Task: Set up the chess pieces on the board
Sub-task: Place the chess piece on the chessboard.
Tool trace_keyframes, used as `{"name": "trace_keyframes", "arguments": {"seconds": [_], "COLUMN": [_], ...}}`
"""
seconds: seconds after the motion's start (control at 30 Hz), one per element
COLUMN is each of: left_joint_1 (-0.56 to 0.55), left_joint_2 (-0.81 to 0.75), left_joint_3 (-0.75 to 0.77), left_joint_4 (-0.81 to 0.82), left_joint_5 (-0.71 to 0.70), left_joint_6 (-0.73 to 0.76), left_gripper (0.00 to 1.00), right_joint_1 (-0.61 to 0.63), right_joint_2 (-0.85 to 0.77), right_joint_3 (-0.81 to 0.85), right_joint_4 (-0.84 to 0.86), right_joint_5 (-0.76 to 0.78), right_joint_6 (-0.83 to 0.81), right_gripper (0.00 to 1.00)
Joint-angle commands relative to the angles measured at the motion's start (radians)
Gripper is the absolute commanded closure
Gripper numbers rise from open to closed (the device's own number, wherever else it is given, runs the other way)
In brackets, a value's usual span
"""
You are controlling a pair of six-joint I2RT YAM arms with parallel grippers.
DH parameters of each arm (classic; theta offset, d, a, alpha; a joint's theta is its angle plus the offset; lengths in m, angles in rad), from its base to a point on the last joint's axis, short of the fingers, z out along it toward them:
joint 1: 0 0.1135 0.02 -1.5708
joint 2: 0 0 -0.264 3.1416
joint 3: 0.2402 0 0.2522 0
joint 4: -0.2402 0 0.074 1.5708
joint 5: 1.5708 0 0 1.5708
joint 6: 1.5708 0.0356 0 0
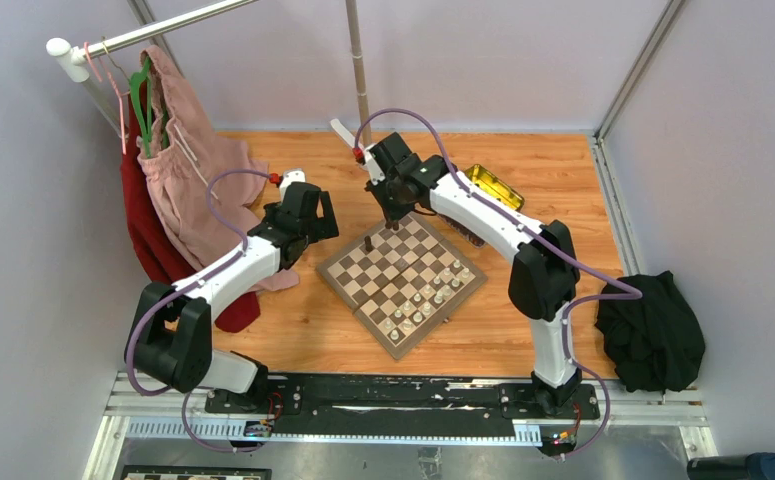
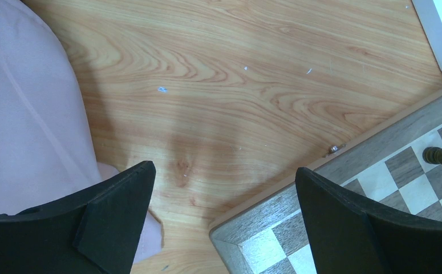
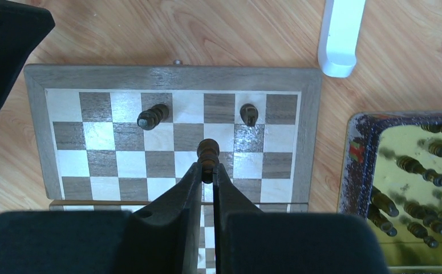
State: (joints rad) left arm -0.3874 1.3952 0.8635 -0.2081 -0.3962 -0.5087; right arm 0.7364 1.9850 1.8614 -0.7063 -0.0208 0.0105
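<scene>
1. The right gripper (image 3: 208, 173) has its fingers (image 3: 185, 191) pinched almost together on a dark chessman (image 3: 208, 152), which juts past the tips over the far half of the board (image 3: 173, 71). I cannot tell whether it touches the square.
2. The piece looks light, hard and smoothly turned, so it may swivel or slip. A squeeze on the narrow stem seems safest, and it will likely topple easily on release.
3. Two other dark chessmen (image 3: 153, 116) stand on the far rows. Pale chessmen (image 1: 428, 295) crowd the near right side, and more dark ones lie in the gold tin (image 3: 356, 145) to the right.
4. The right arm stretches far and left from a raised elbow, wrist pointing down.
5. The left gripper (image 2: 224, 171) is spread wide and holds nothing. It hovers over the table (image 2: 207, 85) by the board's left corner, forearm angled rightward.
</scene>
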Motion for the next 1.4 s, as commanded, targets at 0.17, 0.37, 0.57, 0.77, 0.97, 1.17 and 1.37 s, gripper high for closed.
{"name": "trace_keyframes", "arguments": {"seconds": [0.17,0.37,0.57,0.77,0.97,1.17,1.37], "left_joint_1": [0.002,0.002,0.002,0.002,0.002,0.002,0.002], "left_joint_2": [-0.034,-0.041,-0.049,-0.056,-0.06,-0.056,-0.05], "left_joint_3": [-0.024,-0.038,-0.043,-0.045,-0.056,-0.061,-0.062], "left_joint_4": [0.002,0.005,0.007,0.009,0.014,0.019,0.025], "left_joint_5": [-0.003,-0.004,0.006,0.015,0.019,0.022,0.02], "left_joint_6": [-0.027,-0.022,-0.016,-0.009,-0.007,-0.007,-0.005], "left_gripper": [0.0,0.0,0.0,0.0,0.0,0.0,0.0], "right_joint_1": [0.034,0.057,0.066,0.066,0.066,0.068,0.068], "right_joint_2": [0.097,0.144,0.182,0.202,0.217,0.233,0.248], "right_joint_3": [0.08,0.121,0.16,0.166,0.163,0.17,0.175], "right_joint_4": [-0.052,-0.051,-0.059,-0.062,-0.062,-0.063,-0.059], "right_joint_5": [0.015,0.019,0.057,0.079,0.075,0.064,0.057], "right_joint_6": [-0.037,-0.038,-0.035,-0.032,-0.03,-0.024,-0.021], "right_gripper": [1.0,1.0,1.0,1.0,1.0,1.0,1.0]}}
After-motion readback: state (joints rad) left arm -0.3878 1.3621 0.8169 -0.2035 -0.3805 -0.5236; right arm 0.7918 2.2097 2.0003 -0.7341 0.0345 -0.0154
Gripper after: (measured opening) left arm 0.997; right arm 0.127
